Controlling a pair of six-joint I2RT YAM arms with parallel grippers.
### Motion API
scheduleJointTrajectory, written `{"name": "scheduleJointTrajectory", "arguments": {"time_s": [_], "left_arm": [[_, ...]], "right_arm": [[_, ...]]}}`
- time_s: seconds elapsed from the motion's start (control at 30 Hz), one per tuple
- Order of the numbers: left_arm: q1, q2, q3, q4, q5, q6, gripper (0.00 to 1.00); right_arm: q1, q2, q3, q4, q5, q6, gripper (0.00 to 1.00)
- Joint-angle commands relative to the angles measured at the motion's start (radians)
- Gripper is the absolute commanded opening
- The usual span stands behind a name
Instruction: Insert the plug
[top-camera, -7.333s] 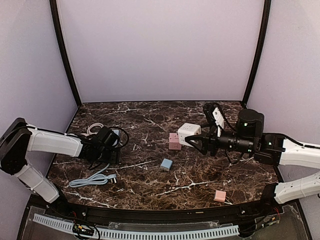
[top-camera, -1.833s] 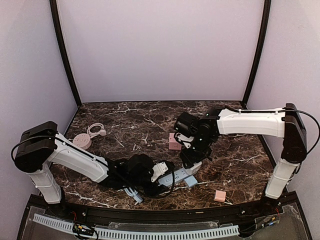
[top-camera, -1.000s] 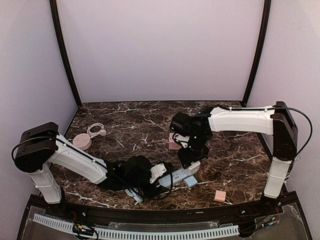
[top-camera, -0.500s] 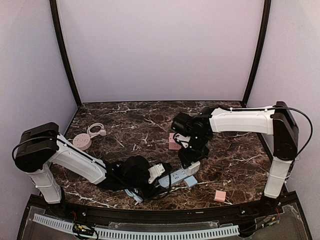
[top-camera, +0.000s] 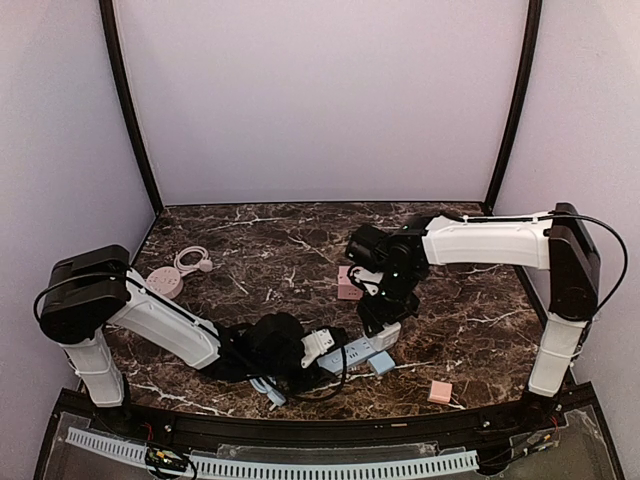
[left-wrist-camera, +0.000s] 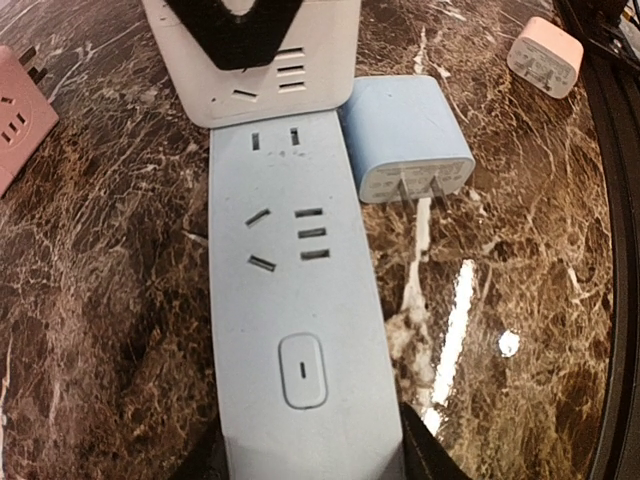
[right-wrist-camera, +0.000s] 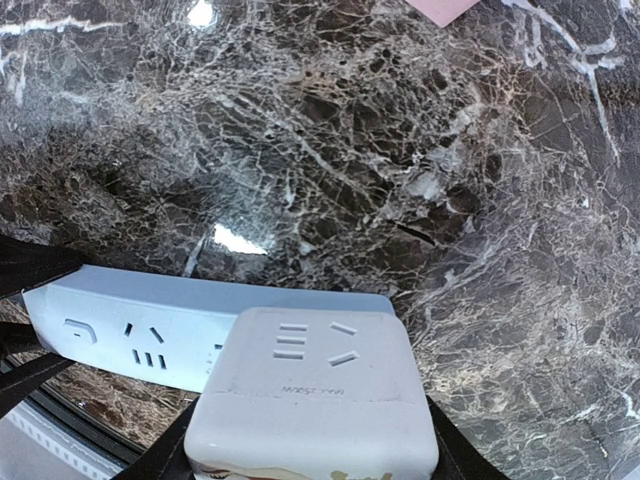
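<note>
Fingers of the right gripper (top-camera: 381, 322) are clamped on the white cube plug (right-wrist-camera: 312, 395), which sits on the far end of the blue power strip (left-wrist-camera: 295, 300), near the middle of the counter's (top-camera: 300, 225) front edge. The left gripper (left-wrist-camera: 310, 465) pinches the strip's near end. A blue adapter (left-wrist-camera: 408, 140) touches the strip's right edge. A pink adapter (top-camera: 349, 283) lies just behind, and a small pink block (top-camera: 439, 391) sits apart toward the front-right corner. Bare marble runs to the back edge.
</note>
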Motion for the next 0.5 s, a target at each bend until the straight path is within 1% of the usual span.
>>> {"name": "scheduleJointTrajectory", "arguments": {"time_s": [0.0,0.03,0.07,0.13,0.2,0.33,0.37,0.47], "left_arm": [[0.003,0.025,0.025,-0.017,0.001,0.022,0.34],[0.003,0.025,0.028,-0.016,0.002,0.021,0.32],[0.002,0.027,0.03,-0.016,0.007,0.019,0.27],[0.002,0.034,0.041,-0.022,0.011,0.016,0.22],[0.003,0.044,0.054,-0.023,0.014,0.011,0.21],[0.002,0.073,0.101,-0.034,0.007,-0.006,0.21],[0.003,0.078,0.111,-0.036,0.003,-0.01,0.21],[0.002,0.108,0.158,-0.051,-0.011,-0.044,0.21]], "right_arm": [[-0.015,0.067,-0.064,0.1,0.042,-0.025,0.37],[-0.015,0.052,-0.057,0.098,0.046,-0.026,0.43],[-0.015,0.038,-0.049,0.097,0.05,-0.027,0.49],[-0.015,0.008,-0.029,0.091,0.057,-0.027,0.64],[-0.014,-0.02,-0.002,0.083,0.067,-0.033,0.72],[-0.015,-0.094,0.037,0.065,0.091,-0.035,0.97],[-0.015,-0.117,0.04,0.061,0.103,-0.034,0.98],[-0.014,-0.191,0.023,0.052,0.142,-0.02,0.99]]}}
